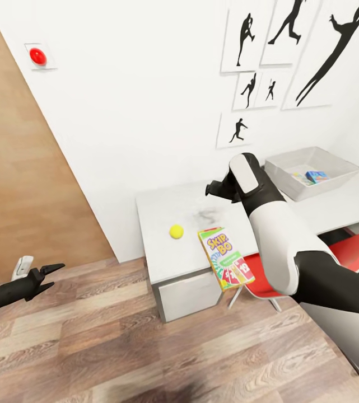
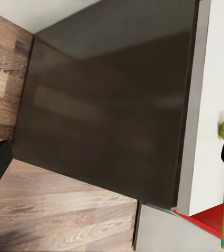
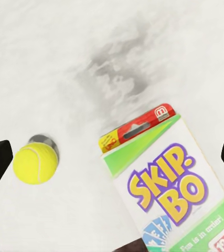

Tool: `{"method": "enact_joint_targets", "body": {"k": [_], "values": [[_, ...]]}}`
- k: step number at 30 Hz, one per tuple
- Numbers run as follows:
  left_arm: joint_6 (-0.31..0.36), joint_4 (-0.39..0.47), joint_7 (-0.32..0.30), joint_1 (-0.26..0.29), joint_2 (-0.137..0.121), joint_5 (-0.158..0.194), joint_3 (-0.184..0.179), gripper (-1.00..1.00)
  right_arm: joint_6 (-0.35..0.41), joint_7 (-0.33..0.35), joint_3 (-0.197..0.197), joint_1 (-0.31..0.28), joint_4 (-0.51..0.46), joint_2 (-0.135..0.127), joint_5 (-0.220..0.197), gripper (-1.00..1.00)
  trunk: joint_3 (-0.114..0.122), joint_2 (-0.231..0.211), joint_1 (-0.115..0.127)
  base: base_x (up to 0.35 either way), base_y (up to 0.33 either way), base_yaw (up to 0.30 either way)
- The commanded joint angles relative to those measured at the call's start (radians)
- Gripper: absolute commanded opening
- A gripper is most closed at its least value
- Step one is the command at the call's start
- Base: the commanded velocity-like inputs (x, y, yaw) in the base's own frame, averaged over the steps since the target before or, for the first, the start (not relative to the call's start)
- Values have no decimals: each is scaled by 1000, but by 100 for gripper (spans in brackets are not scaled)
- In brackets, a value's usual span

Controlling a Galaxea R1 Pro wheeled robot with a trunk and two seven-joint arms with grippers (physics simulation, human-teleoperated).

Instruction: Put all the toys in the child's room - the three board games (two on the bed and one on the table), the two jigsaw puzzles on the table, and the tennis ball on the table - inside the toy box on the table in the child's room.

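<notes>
Right gripper (image 3: 112, 157) is hovering jaws apart over the Skip-Bo box (image 1: 225, 258), looking light, stiff, slick, overhanging the table (image 1: 157, 240) edge—pinching there seems easiest.

tennis ball (image 1: 176, 231) beside skip-bo box (image 1: 225, 258) on white table (image 1: 162, 252)

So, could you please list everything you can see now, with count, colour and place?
tennis ball: one, yellow-green, on the table, left of the game box
game box: one, green Skip-Bo, overhanging the table's front edge
toy box: one, light grey, table's far right, toys inside
table: one, white, against the wall
chair: one, red, under the table
pictures: several, black silhouettes, on the wall
knob: one, red, on the wall
left end effector: open, over the floor
right end effector: open, above the table
</notes>
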State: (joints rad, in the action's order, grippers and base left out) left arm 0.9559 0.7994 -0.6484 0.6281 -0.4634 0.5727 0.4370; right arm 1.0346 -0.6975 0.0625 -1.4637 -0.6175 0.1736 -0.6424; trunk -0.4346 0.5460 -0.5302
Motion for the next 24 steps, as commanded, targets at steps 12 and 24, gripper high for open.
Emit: {"method": "enact_joint_targets", "body": {"k": [12, 24], "values": [[5, 0, -5, 1, 0, -5, 2, 100, -2, -11, 3, 4, -1, 1, -10, 100, 19, 1, 0, 0, 0, 0], [4, 0, -5, 1, -1, -6, 3, 100, -4, -11, 3, 5, -1, 1, -10, 100, 39, 1, 0, 0, 0, 0]]}}
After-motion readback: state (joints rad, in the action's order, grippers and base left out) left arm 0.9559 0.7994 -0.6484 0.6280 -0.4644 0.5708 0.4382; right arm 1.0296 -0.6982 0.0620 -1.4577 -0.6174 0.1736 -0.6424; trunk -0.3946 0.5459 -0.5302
